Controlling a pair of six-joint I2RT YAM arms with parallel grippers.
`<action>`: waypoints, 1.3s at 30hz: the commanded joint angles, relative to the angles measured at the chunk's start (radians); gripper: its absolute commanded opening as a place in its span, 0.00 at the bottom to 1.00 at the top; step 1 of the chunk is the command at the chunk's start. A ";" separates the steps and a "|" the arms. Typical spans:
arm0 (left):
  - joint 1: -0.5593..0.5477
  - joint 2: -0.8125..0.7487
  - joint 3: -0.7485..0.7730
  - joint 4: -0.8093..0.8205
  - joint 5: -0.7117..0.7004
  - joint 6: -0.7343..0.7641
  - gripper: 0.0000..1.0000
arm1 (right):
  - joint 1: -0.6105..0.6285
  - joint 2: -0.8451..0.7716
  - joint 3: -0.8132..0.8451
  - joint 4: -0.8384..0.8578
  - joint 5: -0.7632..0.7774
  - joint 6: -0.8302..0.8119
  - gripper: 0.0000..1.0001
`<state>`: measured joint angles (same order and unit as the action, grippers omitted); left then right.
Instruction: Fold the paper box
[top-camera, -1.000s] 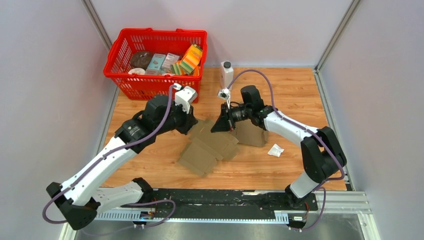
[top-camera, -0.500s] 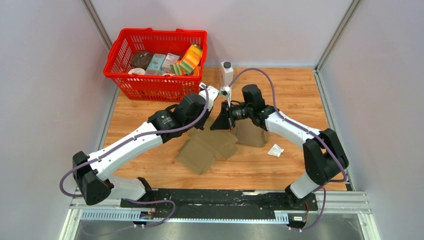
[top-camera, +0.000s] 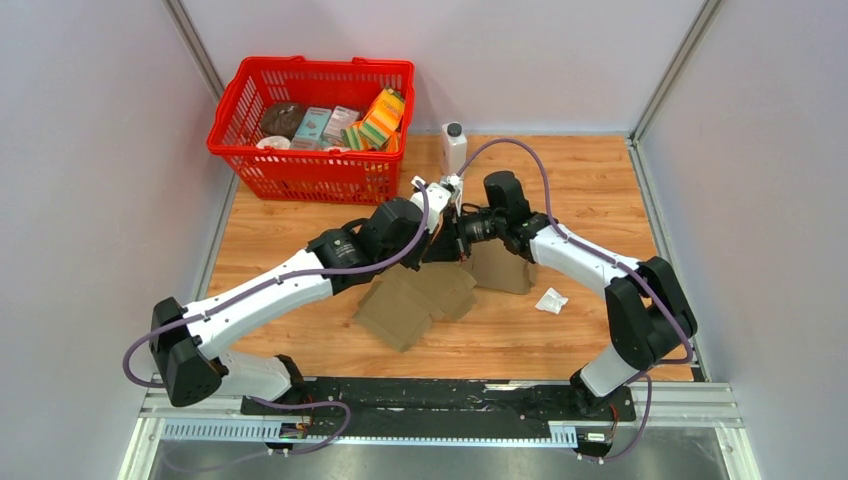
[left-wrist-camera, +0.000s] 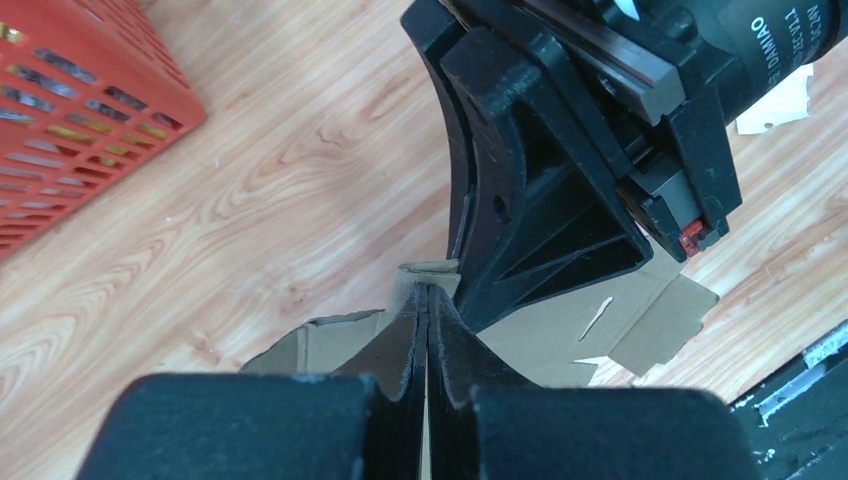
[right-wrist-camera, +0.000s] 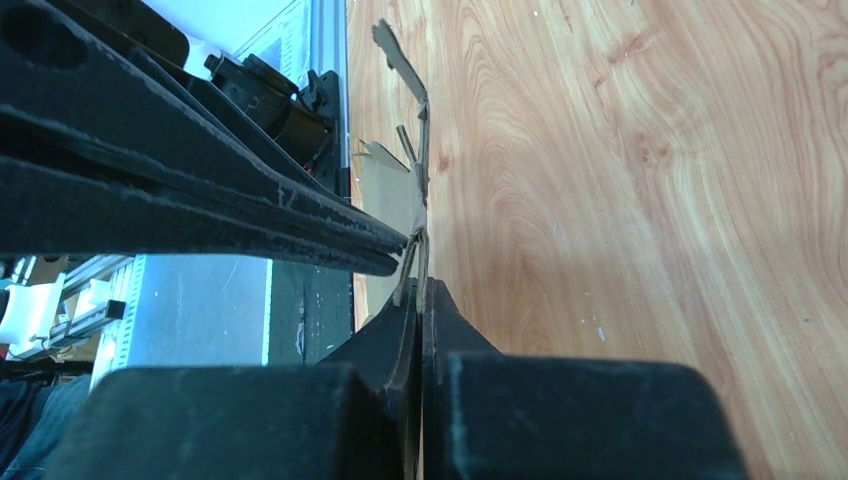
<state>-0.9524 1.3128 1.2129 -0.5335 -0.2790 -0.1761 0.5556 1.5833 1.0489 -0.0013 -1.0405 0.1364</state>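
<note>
The half-flattened brown cardboard box (top-camera: 410, 300) lies at the middle of the light wooden table (top-camera: 590, 190), just in front of the red plastic basket (top-camera: 310, 120), with one raised flap (left-wrist-camera: 430, 270) standing between the two arms. The thin card looks light and springy: it should bend cleanly along its creases but could crumple or tear if pulled hard, so holds belong on flap edges close to a fold line. The left gripper (left-wrist-camera: 427, 290) is pressed together, apparently pinching that flap's top edge, its tip showing just past the fingertips. The right gripper (right-wrist-camera: 420, 285) is also closed, nipping the same sheet, seen edge-on, from the opposite side, almost touching the left fingers.
</note>
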 joint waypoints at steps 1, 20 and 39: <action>-0.006 0.026 -0.021 0.049 0.032 -0.048 0.00 | 0.010 -0.040 -0.003 0.066 -0.044 0.012 0.00; 0.118 -0.443 -0.346 -0.077 -0.110 -0.290 0.05 | 0.010 -0.037 -0.009 0.075 -0.050 0.016 0.00; 0.121 -0.302 -0.374 0.010 -0.031 -0.345 0.00 | 0.010 -0.026 -0.004 0.084 -0.049 0.023 0.00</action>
<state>-0.8352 1.0031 0.8566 -0.5678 -0.3653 -0.4824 0.5617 1.5822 1.0367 0.0292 -1.0725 0.1505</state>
